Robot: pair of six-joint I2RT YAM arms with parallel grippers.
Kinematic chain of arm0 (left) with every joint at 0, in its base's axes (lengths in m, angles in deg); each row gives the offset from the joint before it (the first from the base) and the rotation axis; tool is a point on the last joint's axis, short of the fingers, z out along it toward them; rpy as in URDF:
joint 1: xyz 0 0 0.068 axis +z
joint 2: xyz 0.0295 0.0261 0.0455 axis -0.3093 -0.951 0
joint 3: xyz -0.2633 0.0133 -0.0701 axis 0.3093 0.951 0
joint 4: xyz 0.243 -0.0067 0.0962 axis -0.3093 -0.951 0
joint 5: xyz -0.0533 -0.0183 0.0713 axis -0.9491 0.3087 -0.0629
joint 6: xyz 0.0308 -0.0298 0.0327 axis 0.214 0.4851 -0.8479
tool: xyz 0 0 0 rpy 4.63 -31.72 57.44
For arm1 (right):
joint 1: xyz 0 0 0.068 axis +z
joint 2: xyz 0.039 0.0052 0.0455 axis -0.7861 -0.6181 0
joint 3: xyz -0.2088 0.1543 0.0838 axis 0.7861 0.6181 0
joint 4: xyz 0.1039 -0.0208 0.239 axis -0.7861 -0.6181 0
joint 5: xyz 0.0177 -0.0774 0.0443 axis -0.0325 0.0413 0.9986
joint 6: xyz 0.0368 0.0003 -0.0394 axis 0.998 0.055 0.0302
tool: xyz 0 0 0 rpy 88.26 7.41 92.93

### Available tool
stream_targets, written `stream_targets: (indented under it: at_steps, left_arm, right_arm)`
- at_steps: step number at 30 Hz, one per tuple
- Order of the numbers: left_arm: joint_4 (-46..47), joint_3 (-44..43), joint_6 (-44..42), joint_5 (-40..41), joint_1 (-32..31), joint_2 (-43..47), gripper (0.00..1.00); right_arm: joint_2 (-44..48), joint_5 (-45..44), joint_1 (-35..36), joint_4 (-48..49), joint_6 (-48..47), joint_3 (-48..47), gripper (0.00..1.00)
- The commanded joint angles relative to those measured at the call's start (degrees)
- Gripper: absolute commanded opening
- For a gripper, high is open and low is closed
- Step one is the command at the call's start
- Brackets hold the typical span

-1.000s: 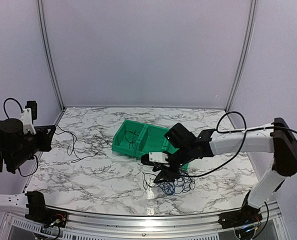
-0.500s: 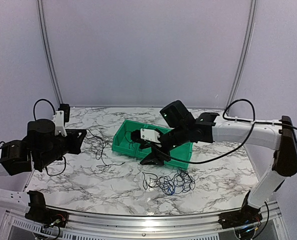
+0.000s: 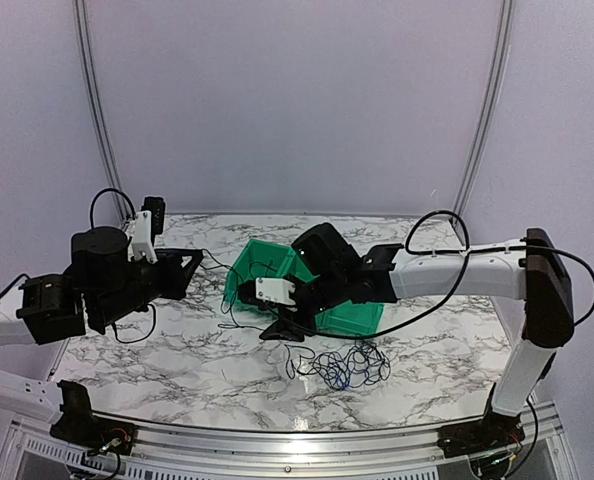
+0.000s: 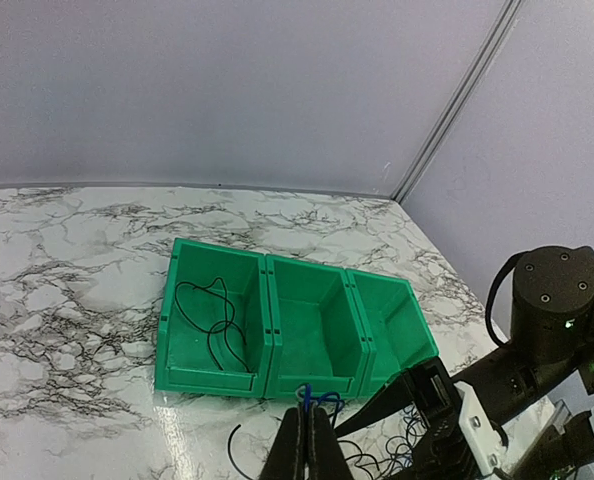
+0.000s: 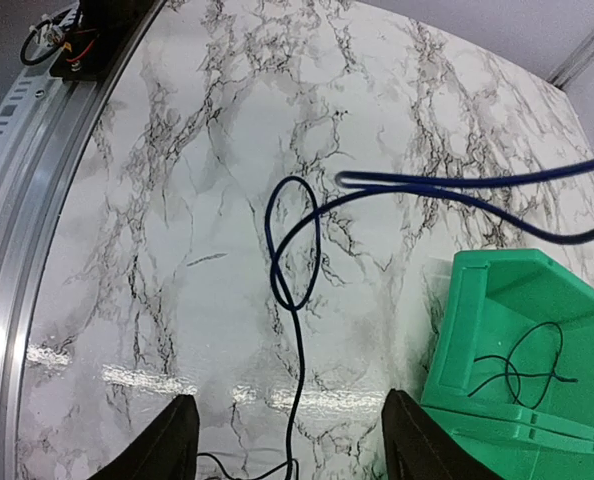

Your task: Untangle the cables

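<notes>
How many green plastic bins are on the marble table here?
3, joined in a row: the left green plastic bin holds a thin black cable; the middle bin and the right bin look empty.

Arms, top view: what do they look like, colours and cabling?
Right arm: white tube links, black joint housings, a black cable looping outside. Left arm: mostly black housings, white link near the base, white wrist bracket, black cable loop. Both have black tapered jaws.

The left gripper is pinching a blue cable between shut fingers; the right gripper is hanging with fingers spread wide.
</notes>
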Motion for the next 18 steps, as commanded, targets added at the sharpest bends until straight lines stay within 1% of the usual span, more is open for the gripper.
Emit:
stream_targets:
  at_steps: [1, 4, 5, 7, 8, 9, 10, 13, 15, 16, 17, 18]
  left_arm:
    - [2.26, -1.52, 0.12, -0.71, -0.03, 0.90, 0.00]
    - [2.24, -1.08, 0.23, -0.45, -0.03, 1.62, 0.00]
    - [2.24, -1.01, 0.23, -0.39, -0.03, 1.78, 0.00]
    - [2.15, -0.71, 0.31, -0.27, -0.03, 2.14, 0.00]
    - [2.15, -0.67, 0.32, -0.20, -0.03, 2.27, 0.00]
    - [2.15, -0.50, 0.32, -0.06, -0.03, 2.36, 0.00]
    - [2.07, -0.28, 0.40, 0.11, -0.03, 2.39, 0.00]
    - [1.70, 0.56, 0.49, 0.97, -0.03, 2.54, 0.00]
    - [1.46, 1.44, 0.41, 1.73, 0.11, 2.65, 0.00]
    - [0.96, 1.86, 0.50, 2.41, 0.19, 2.53, 0.05]
    - [0.12, 2.36, 0.87, 3.11, 0.31, 2.30, 0.18]
    - [-0.82, 3.12, 1.38, 3.72, 0.40, 2.04, 0.34]
  right_arm:
    - [0.53, -1.26, 0.04, 4.04, -0.27, 1.19, 0.57]
    - [-0.62, -1.03, 0.03, 3.96, -0.07, 1.16, 0.53]
    - [-1.01, -0.77, 0.03, 3.80, -0.06, 1.05, 0.47]
    - [-1.45, -0.44, 0.01, 3.51, 0.33, 0.88, 0.23]
    - [-1.32, -0.16, 0.03, 3.73, 0.66, 0.98, 0.13]
    - [-0.91, 0.14, -0.01, 4.10, 0.84, 1.21, 0.04]
    - [-0.44, 0.28, -0.05, 4.47, 1.06, 1.48, 0.00]
    - [1.16, 0.51, -0.22, 4.07, 1.24, 2.10, 0.00]
    - [2.47, 2.23, -0.60, 2.28, 1.12, 2.08, 0.00]
    - [3.21, 4.10, -0.59, 1.22, 1.12, 2.03, 0.00]
    - [4.27, 5.75, -0.58, 0.07, 1.16, 2.09, 0.00]
    - [5.08, 7.81, -0.65, -1.21, 0.91, 2.01, 0.00]
